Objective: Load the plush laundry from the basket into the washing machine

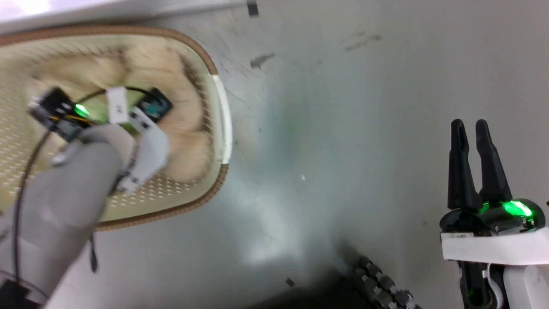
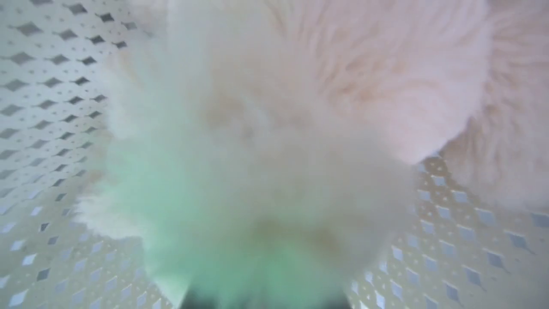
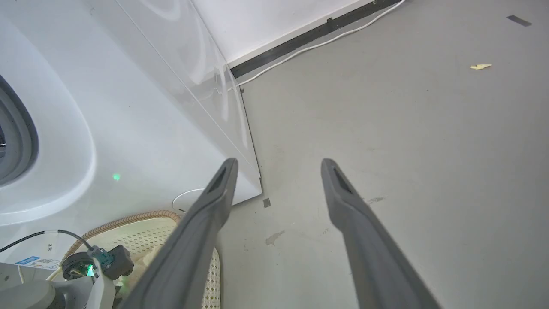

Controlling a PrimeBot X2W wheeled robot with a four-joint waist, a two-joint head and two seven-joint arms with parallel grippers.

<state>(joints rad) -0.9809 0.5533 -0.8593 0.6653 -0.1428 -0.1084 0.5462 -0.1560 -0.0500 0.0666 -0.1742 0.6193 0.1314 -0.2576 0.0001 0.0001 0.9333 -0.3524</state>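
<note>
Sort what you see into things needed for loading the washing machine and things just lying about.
Needed: plush toy, basket, washing machine.
Lying about: white cable, pale scrap, dark tape strip.

One plush (image 1: 193, 143), one basket (image 1: 224, 120) (one washer (image 3: 128, 141))

Blurred head view; green glow tints defocused plush (image 2: 274, 171).

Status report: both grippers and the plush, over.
Left gripper down in plush laundry, jaws buried in fur, state unclear. Right gripper open, empty, over floor. Plush laundry in basket, beside washing machine.
</note>
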